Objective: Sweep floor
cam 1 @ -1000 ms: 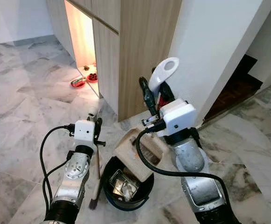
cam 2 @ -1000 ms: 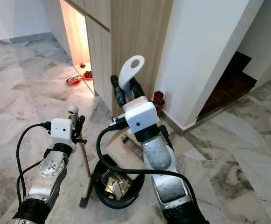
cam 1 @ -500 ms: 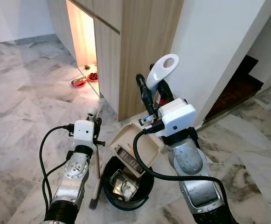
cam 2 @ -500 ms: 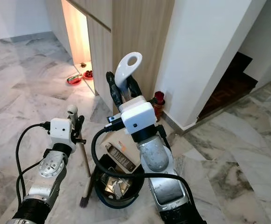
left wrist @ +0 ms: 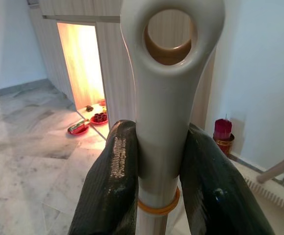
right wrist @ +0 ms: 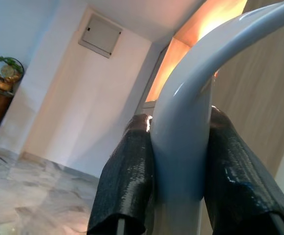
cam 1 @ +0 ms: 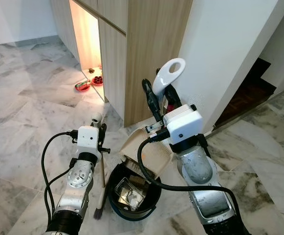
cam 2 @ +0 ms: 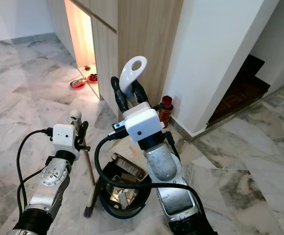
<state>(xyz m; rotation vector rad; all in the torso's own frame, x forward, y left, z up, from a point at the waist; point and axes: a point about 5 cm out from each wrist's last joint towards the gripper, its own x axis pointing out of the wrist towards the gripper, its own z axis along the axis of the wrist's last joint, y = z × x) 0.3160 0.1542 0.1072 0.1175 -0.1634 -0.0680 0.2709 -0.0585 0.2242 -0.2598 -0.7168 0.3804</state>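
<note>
Clearly the right end effector is clamped on the dustpan handle, tipping the pan over the black bin. Left end effector grips the broom upright beside the bin. Both look light and stiff; smooth plastic handles may slip, so a hold near the top suits.

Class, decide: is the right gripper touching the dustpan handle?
Touching. The right wrist view shows both fingers of the right gripper pressed against the dustpan handle.

From here my right arm hides part of the dustpan. I can't identify the scraps in the bin below it.
</note>
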